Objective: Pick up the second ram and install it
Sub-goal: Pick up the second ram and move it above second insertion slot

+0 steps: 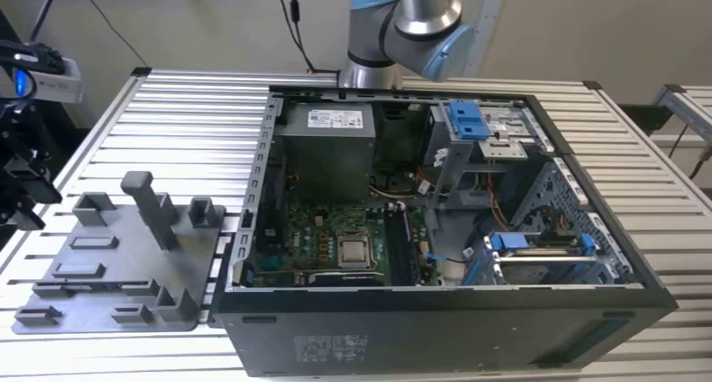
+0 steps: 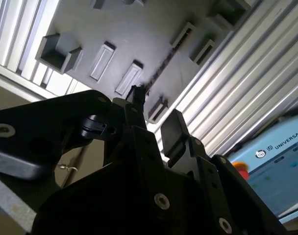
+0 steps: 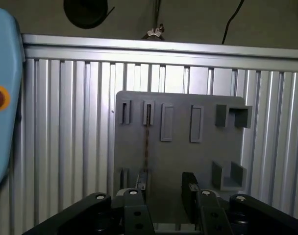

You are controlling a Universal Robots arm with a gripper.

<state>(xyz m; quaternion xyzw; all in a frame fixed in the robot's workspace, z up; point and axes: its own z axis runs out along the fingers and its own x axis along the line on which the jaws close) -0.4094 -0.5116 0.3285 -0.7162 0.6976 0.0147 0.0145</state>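
The second ram (image 3: 147, 142) is a thin dark strip standing on edge in the slots of the gray tray (image 3: 203, 156). It also appears as a dark line (image 2: 161, 68) across the tray (image 2: 139, 29) in the second wrist view. My gripper (image 3: 161, 193) hangs well above the tray, open, with nothing between its black fingers (image 3: 134, 198). One fingertip (image 2: 136, 95) lines up roughly with the near end of the stick. In the exterior view the tray (image 1: 112, 265) lies on the table at the exterior view's left.
An open computer case (image 1: 445, 232) with its motherboard (image 1: 333, 248) sits beside the tray. Upright posts (image 1: 150, 207) rise from the tray. The arm's base (image 1: 406, 23) stands behind the case. A blue pendant (image 3: 2, 98) lies on the slatted aluminium table (image 3: 65, 122).
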